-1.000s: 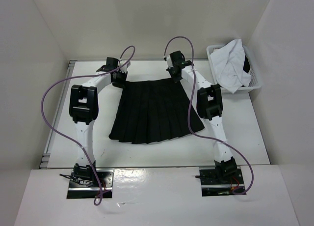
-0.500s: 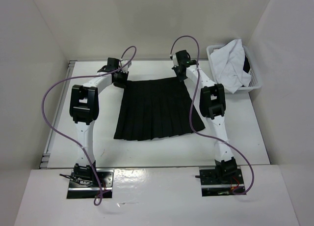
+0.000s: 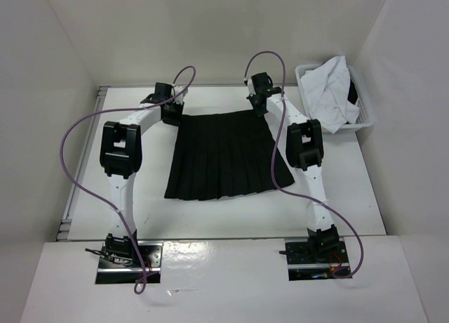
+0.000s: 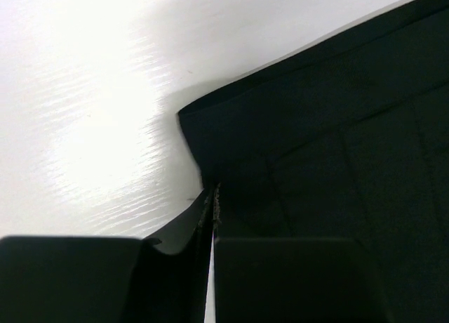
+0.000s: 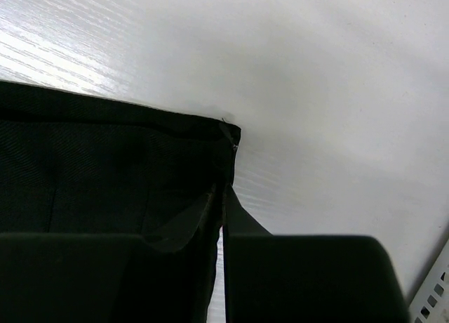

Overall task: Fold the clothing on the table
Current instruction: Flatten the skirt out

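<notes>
Top external view: a white table point(image 3: 351, 196) sits between plain white walls point(image 3: 210, 28), with a basket point(image 3: 365, 114) at its far right. The black skirt point(image 3: 224, 158) lies flat mid-table, waistband far, hem near, widest left to right. The left gripper point(image 3: 172, 114) and right gripper point(image 3: 258, 107) each pinch a waistband corner.

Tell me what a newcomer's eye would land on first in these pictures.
A black pleated skirt lies spread flat in the middle of the white table, stark against it. The left gripper and right gripper pinch its two far waistband corners. At the far right, a white basket holds a crumpled white garment.
</notes>
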